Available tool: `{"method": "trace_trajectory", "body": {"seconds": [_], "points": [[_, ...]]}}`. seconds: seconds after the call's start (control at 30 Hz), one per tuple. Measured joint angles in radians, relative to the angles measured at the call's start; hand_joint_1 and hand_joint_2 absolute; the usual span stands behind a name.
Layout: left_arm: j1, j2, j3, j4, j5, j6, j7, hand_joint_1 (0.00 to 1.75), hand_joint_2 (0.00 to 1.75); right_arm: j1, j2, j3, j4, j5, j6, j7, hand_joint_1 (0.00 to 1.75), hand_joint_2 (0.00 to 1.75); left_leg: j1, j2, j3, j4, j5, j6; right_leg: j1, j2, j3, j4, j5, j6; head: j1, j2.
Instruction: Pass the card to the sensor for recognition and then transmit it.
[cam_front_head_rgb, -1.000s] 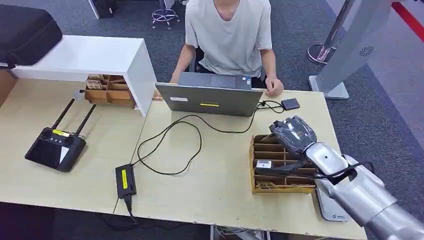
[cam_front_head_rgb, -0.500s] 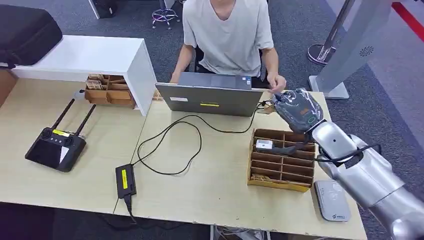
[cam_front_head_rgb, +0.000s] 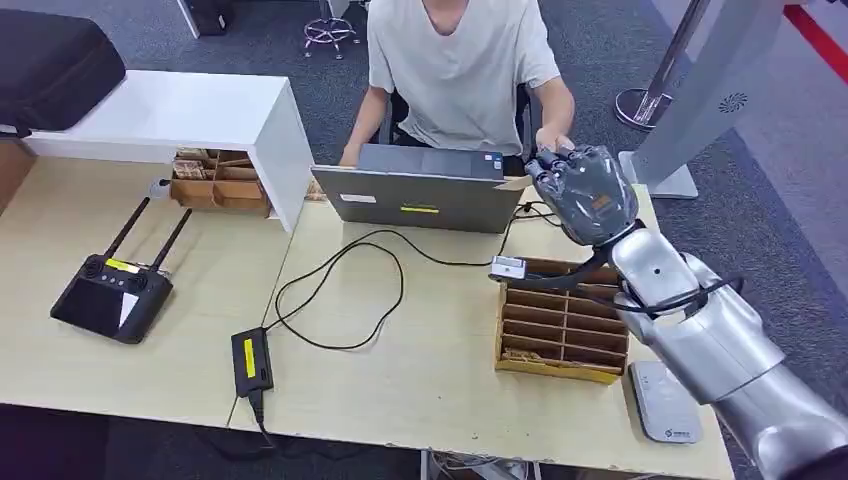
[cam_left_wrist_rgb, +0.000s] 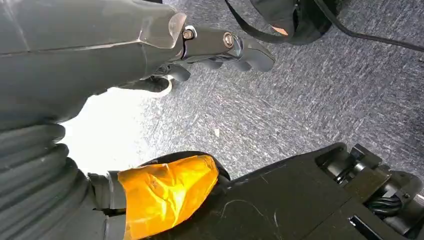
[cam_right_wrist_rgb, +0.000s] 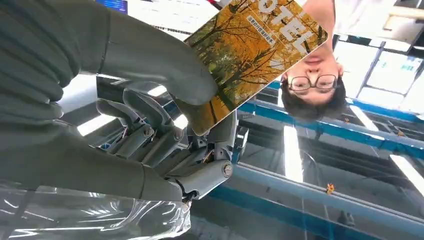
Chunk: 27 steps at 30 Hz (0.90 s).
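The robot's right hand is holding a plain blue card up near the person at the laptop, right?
Not quite. The right hand does hold a card up near the person at the laptop, but the right wrist view shows the card is not plain blue: it carries a picture of yellow-orange autumn trees with white lettering.

Right arm: silver, reaching forward and up from the lower right of the head view.
Right robot hand (cam_front_head_rgb: 585, 190): raised, thumb and fingers (cam_right_wrist_rgb: 150, 112) pinching the card (cam_right_wrist_rgb: 250, 45).
Left robot hand (cam_left_wrist_rgb: 220, 47): hanging low, fingers open, holding nothing.
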<state>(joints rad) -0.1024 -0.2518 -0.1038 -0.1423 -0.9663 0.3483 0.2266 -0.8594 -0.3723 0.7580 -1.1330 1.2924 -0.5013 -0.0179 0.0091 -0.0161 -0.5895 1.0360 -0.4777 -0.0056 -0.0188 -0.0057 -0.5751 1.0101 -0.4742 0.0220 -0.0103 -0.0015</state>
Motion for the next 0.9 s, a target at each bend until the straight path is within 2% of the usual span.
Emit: {"method": "trace_trajectory", "body": {"seconds": [0.27,0.4,0.53,0.63,0.9], "points": [[0.0,0.0,0.0,0.0,-0.018,0.0,-0.004,0.0,1.75,0.0,0.039,-0.013,0.002,0.043,-0.01,0.021,1.75,1.75,0.0,0.0,0.0,0.0,0.0,0.0,0.0,0.0,0.0,0.0,0.0,0.0,0.0,0.0],[-0.004,0.0,0.0,0.0,-0.055,-0.001,-0.065,0.0,1.75,0.0,0.069,-0.016,0.003,0.071,-0.011,0.029,1.75,1.75,0.0,0.001,0.0,0.0,0.0,0.0,0.0,0.001,0.0,0.0,0.0,0.0,0.0,0.0],[-0.005,-0.001,0.0,0.0,-0.061,-0.001,-0.077,0.0,1.75,0.0,0.09,-0.016,0.004,0.074,-0.01,0.029,1.75,1.75,0.0,0.0,0.0,0.0,0.0,0.0,0.0,0.0,0.0,0.0,0.0,0.0,0.0,0.0],[-0.008,-0.002,-0.007,0.0,-0.084,-0.005,-0.163,0.0,1.75,-0.001,0.106,-0.016,0.005,0.087,0.005,0.025,1.75,1.75,0.001,0.0,0.0,0.0,0.0,0.0,0.0,0.0,0.0,0.0,0.0,0.0,0.0,0.0],[-0.016,-0.006,-0.01,0.0,-0.054,-0.004,-0.122,0.0,1.75,-0.038,0.184,0.007,0.055,0.115,0.035,0.03,1.75,1.75,0.001,0.003,0.0,0.0,0.0,0.0,0.001,0.004,-0.001,0.0,0.001,-0.001,0.0,0.0]]}}
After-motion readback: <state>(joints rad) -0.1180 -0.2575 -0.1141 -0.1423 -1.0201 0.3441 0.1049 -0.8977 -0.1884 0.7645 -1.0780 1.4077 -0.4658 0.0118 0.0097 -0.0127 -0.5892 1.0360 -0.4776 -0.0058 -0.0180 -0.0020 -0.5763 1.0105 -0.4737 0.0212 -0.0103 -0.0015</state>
